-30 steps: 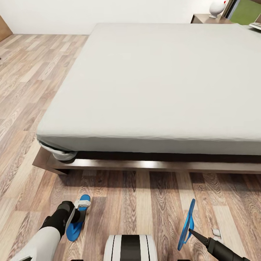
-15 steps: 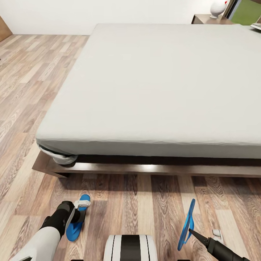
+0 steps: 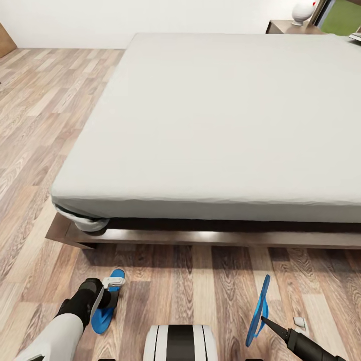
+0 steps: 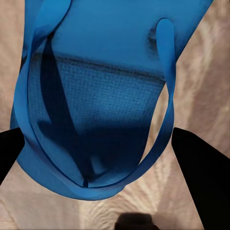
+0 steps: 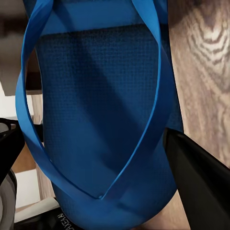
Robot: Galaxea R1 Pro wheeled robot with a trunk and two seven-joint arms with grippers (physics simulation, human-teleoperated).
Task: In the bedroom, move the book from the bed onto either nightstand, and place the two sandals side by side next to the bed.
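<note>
The bed (image 3: pixel 220 115), off-white mattress on a dark wood frame, stands right in front of me. My left gripper (image 3: pixel 106 297) is shut on one bright blue sandal (image 3: pixel 102 315), held low over the plank floor before the bed's near left corner. In the left wrist view this sandal (image 4: pixel 105 96) hangs between the dark fingers (image 4: pixel 199 172). My right gripper (image 3: pixel 262 319) is shut on the other sandal (image 3: pixel 259 306), which stands on edge; its sole and strap (image 5: pixel 100 120) are close up in the right wrist view. A nightstand (image 3: pixel 287 26) sits at the far right. A flat sliver at the bed's far right edge may be the book; I cannot tell.
Wood plank floor (image 3: pixel 35 125) runs along the bed's left side to a white wall. A strip of floor (image 3: pixel 200 281) lies between my base (image 3: pixel 180 343) and the bed frame (image 3: pixel 210 238). A white rounded object (image 3: pixel 302 11) stands on the nightstand.
The whole picture has shifted a little: the bed's near edge sits lower in the frame. Both grippers and their sandals keep the same place in the view.
</note>
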